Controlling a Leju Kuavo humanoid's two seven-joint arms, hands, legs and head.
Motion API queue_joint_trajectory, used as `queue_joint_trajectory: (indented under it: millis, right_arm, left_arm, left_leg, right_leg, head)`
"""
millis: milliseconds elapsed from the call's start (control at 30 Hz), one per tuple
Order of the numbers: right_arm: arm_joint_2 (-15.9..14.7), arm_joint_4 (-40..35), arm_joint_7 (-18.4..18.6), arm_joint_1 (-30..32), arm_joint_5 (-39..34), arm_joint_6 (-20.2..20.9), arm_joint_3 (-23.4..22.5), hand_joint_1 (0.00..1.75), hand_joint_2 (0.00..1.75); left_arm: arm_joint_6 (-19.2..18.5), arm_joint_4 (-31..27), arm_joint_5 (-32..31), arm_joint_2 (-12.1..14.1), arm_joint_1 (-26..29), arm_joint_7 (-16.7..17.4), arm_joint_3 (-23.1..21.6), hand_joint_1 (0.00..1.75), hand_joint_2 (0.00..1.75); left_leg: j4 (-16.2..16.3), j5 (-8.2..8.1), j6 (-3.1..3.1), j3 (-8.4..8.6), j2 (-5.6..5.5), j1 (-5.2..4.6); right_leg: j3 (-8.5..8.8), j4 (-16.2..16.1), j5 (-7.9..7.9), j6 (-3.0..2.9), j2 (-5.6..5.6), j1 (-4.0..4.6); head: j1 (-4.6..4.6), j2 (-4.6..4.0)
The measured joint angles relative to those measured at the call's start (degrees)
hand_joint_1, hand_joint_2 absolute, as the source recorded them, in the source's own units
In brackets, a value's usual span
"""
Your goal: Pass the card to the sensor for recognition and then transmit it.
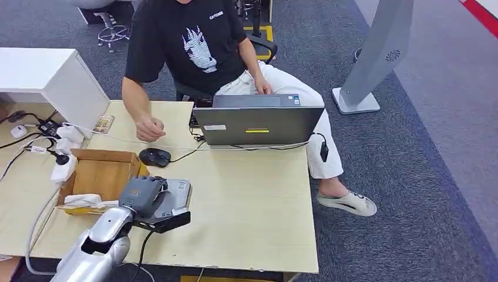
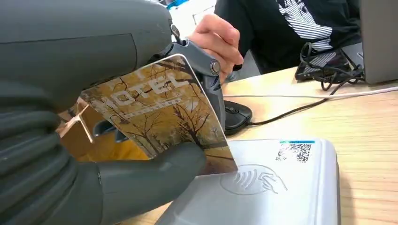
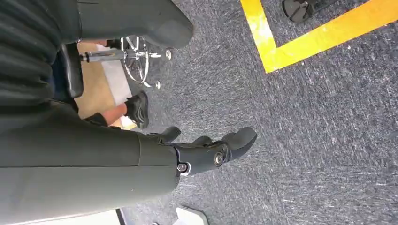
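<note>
My left hand (image 1: 141,192) hovers over the grey card sensor (image 1: 175,202) near the table's front left. In the left wrist view that hand (image 2: 141,140) pinches a yellow-brown hotel card (image 2: 162,115) between thumb and fingers. The card is tilted, its lower edge just above the sensor's top (image 2: 281,187), close to the contactless symbol. My right hand (image 3: 206,152) hangs beside my body above grey carpet, fingers loosely apart, holding nothing.
An open cardboard box (image 1: 97,176) stands left of the sensor. A person sits behind the table, one hand (image 1: 150,128) near a black mouse (image 1: 154,157), with a laptop (image 1: 258,120) to the right. Cables and plugs (image 1: 53,147) lie at the far left.
</note>
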Motion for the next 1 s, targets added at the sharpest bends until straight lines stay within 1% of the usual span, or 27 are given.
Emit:
queue_joint_trajectory:
  millis: [1000]
  right_arm:
    - [0.0,0.0,0.0,0.0,0.0,-0.1,-0.1,0.0,1.75]
  left_arm:
    - [0.1,0.5,0.0,0.0,-0.1,0.0,-0.1,1.75,1.75]
  left_leg:
    - [0.0,0.0,0.0,0.01,0.0,0.0]
  right_leg:
    - [0.02,0.0,0.0,0.0,0.0,0.0]
  head:
    - [0.0,0.0]
